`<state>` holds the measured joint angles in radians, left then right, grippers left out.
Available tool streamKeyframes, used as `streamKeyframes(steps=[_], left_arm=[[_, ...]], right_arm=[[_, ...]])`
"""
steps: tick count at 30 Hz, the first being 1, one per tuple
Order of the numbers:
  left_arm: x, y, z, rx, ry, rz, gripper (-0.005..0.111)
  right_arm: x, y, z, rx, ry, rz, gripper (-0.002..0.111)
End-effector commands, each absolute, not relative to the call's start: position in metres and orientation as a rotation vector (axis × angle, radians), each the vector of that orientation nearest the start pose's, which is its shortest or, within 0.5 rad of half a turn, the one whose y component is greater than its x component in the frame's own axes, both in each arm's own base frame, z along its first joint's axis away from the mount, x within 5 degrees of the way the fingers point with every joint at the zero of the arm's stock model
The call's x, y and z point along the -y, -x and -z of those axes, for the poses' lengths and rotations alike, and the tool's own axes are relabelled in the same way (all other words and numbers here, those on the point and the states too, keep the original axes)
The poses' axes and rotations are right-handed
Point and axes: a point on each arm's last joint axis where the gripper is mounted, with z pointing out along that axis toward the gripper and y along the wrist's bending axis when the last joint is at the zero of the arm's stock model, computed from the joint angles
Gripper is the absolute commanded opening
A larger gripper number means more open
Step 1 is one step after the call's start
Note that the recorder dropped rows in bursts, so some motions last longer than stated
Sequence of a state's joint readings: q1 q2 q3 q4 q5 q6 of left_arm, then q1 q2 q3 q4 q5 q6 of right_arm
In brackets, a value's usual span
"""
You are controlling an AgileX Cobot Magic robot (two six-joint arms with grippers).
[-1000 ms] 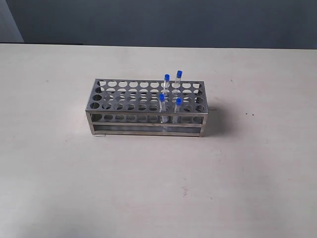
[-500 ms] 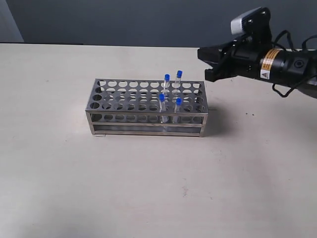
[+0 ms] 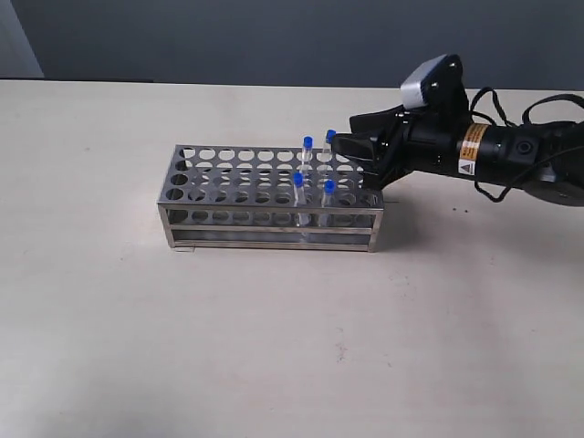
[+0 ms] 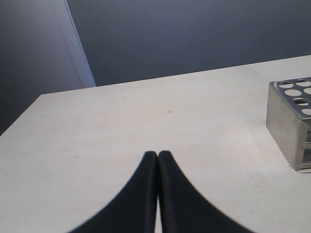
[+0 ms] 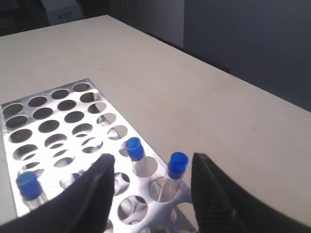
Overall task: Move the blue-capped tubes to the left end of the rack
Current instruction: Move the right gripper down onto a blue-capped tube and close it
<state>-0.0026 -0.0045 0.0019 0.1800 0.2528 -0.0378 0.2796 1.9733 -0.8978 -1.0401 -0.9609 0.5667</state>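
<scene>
The steel rack [image 3: 239,197] stands mid-table; its left end wall also shows in the left wrist view [image 4: 284,127]. Four blue-capped tubes stand upright in its right half: two in the back row [image 3: 308,144] [image 3: 330,136] and two in the front row [image 3: 297,182] [image 3: 328,187]. My right gripper [image 3: 347,146] hovers open over the rack's right end. In the right wrist view [image 5: 151,162] two tubes [image 5: 178,164] [image 5: 133,148] stand between its spread fingers, untouched. A third tube [image 5: 27,184] stands off to one side on the plate [image 5: 160,209]. My left gripper [image 4: 158,154] is shut and empty, away from the rack.
The rack's left-half holes hold nothing. Pale tabletop [image 3: 274,338] surrounds the rack, with a dark wall [image 3: 274,36] behind the far edge. The right arm's body and cables [image 3: 511,155] stretch over the table at the right.
The right arm came in from the right, then moved left and down until its open fingers reached the back tubes at the rack's right end. Tubes and rack have not moved.
</scene>
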Motion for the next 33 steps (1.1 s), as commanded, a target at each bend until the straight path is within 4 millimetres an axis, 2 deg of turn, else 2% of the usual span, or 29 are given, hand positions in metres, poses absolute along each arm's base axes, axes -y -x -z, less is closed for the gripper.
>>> streamKeyframes(steps=[1, 12, 25, 33], left_arm=[[-0.003, -0.055, -0.192, -1.719, -0.090, -0.126, 0.000], [-0.003, -0.055, -0.192, -1.719, -0.090, -0.126, 0.000], [-0.003, -0.055, -0.192, -1.719, -0.090, -0.126, 0.000], [-0.003, -0.055, -0.192, -1.719, -0.090, -0.126, 0.000]], right_arm=[[-0.161, -0.335, -0.136, -1.651, 0.896, -0.782, 0.047], [-0.163, -0.342, -0.122, -1.633, 0.831, -0.828, 0.047], [-0.181, -0.350, -0.129, -1.614, 0.880, -0.803, 0.047], [-0.180, -0.354, -0.129, -1.636, 0.828, -0.775, 0.047]])
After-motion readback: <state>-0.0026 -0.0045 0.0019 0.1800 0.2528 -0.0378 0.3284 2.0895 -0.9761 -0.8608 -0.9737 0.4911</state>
